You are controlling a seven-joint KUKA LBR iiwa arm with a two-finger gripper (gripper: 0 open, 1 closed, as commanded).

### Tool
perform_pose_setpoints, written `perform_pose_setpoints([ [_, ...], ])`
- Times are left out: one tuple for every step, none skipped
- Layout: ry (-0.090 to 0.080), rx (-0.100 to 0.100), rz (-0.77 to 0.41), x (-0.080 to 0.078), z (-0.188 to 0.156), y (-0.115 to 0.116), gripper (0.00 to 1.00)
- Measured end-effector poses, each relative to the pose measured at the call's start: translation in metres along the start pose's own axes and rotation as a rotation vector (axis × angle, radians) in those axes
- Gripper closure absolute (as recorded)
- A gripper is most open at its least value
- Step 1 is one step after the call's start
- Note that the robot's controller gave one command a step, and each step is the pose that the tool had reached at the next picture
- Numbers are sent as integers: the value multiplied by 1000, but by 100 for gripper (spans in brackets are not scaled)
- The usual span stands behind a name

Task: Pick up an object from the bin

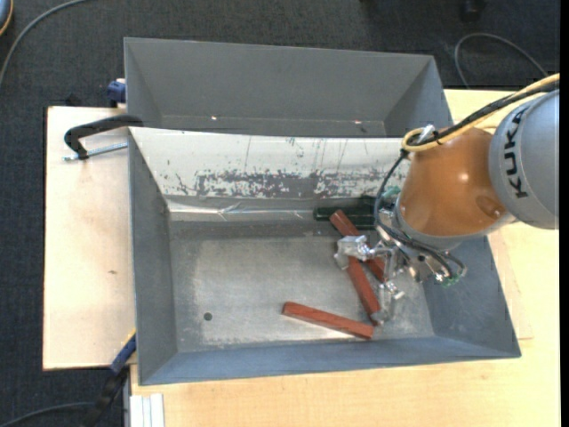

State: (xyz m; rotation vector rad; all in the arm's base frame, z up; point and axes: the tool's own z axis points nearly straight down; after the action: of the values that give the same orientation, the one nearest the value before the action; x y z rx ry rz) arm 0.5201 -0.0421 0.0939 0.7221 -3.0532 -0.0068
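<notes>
Writing: the letters "KUKA" read in black, running down the grey arm link (pixel 532 163) at the right edge of the camera view.
Arm: it comes in from the right, with a rounded orange cover (pixel 444 189) on the wrist and yellow and black cables (pixel 480 118) looping over it.
Claw: the gripper (pixel 369 281) is low in the right part of the grey metal bin (pixel 151 265), close to the floor.
Claw state: spread. One silver finger (pixel 349 253) stands on the left of a stick and the other on its right, nearer the front wall, with a clear gap between them.
Thing at the claw: two slanted reddish-brown sticks (pixel 342 223), long flat bars, lie at different angles, one near the back wall and one that reaches toward the front and passes between the two fingers (whether either finger actually touches it cannot be told).
Hold: the stick lies on the bin floor and is straddled rather than pinched.
Count of sticks: three. The third reddish-brown stick (pixel 324 319) lies almost flat along the front of the floor, and its right end sits just beside the lower end of the nearer slanted one.
Count of other things: one, a dark elongated object (pixel 329 212) lying against the foot of the back wall, just beside the farther slanted stick's upper end; its kind cannot be made out.
Bin floor: the left half is bare grey metal.
</notes>
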Motion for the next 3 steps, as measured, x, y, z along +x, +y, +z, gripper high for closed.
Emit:
perform_pose_setpoints([
  [-8,9,-494,-32,23,-47,0],
  [-7,10,-978,-68,22,-23,0],
  [-10,13,-580,-42,-74,-64,0],
])
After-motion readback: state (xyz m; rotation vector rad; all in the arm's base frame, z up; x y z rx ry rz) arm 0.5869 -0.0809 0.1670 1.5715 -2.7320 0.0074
